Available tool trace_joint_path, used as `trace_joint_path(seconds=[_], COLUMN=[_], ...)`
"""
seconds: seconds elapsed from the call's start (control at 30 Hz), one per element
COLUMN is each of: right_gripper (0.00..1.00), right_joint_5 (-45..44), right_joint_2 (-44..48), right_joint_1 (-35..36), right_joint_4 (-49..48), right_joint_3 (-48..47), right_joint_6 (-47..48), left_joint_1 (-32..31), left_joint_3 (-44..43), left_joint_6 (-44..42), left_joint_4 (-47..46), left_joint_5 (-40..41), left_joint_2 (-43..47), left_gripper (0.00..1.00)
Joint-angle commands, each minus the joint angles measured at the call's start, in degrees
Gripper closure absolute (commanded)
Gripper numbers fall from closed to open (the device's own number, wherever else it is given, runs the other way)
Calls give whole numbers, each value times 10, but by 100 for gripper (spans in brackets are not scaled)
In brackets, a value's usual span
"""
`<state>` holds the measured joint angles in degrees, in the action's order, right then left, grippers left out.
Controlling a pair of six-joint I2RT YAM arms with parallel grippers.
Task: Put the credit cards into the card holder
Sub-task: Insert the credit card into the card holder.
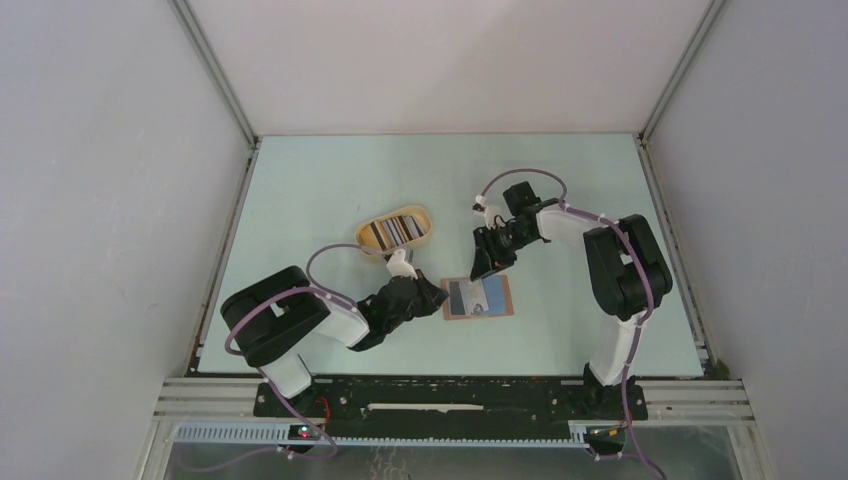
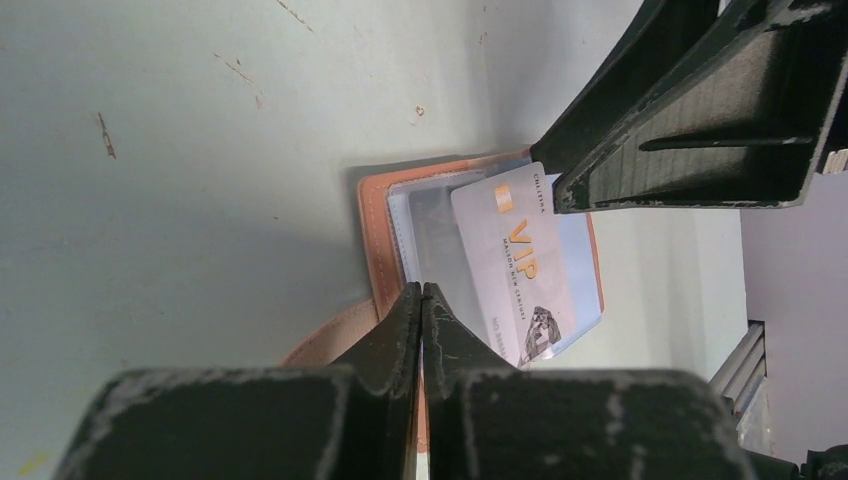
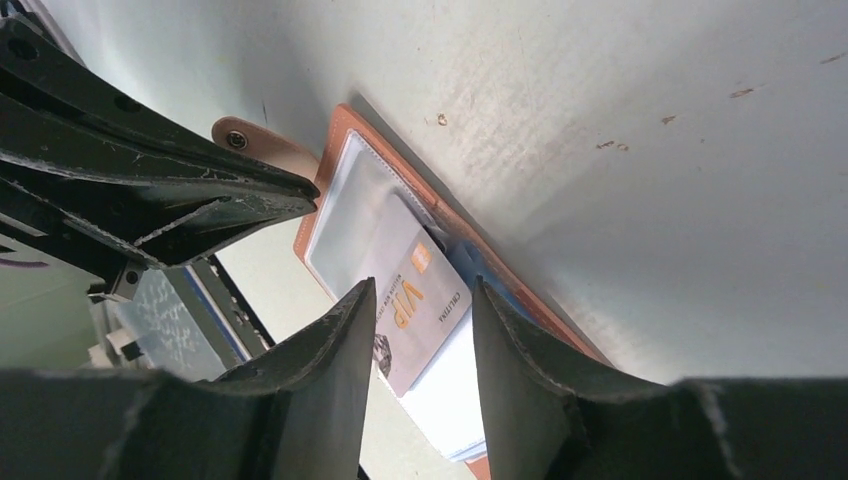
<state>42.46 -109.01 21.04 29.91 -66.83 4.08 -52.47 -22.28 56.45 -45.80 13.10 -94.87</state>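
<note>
**A:** Where's the card holder just now?

**B:** It's lying open on the desk between the two arms, clear sleeves facing up. A VIP card sits slantwise in it, part of it under a sleeve and one end poking out past the holder's edge.

**A:** And the pincers?

**B:** The left pincer is pressed together, its tips down at the holder's brown border by the snap tab. I can't tell whether it nips a flap or only pins the holder down. The right pincer is spread over the card and pinches nothing.

**A:** How would you finish the step?

**B:** I'd hold the holder pinned, square the card to the sleeve mouth, then nudge its free long side in, sideways toward the left pincer. Go low and slow, or the sleeve may buckle and the holder slide.

**A:** What's the count?

**B:** One holder, and one VIP card with a paler card edge under it, so perhaps two cards there. One oval tray stands beyond, with cards in it set on edge, too close together to number. Two pincers.
</note>
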Motion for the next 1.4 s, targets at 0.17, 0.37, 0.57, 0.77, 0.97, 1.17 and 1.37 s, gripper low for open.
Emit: trace_joint_path(seconds=[0.17,0.37,0.57,0.77,0.97,1.17,1.37], right_gripper=[55,78,91,94,94,94,94], right_joint_5=[-38,-46,-100,-114,-126,-132,-111], right_joint_2=[59,83,86,48,13,2,-4], right_joint_1=[3,7,18,44,58,59,59], right_joint_4=[23,93,123,140,159,165,171], right_joint_3=[-23,-36,-36,-43,-56,-61,-65], right_joint_6=[69,173,226,236,235,233,230], left_joint_1=[3,2,3,2,2,2,1], left_joint_3=[4,7,7,8,6,-1,-17], left_joint_6=[-15,-17,-20,-20,-19,-18,-20], left_joint_4=[-28,-32,-37,-40,-34,-10,18], left_joint_5=[-5,-6,-11,-11,-8,-3,-10], left_joint_2=[-1,0,-2,-1,-4,-1,-8], left_gripper=[95,96,96,96,96,96,96])
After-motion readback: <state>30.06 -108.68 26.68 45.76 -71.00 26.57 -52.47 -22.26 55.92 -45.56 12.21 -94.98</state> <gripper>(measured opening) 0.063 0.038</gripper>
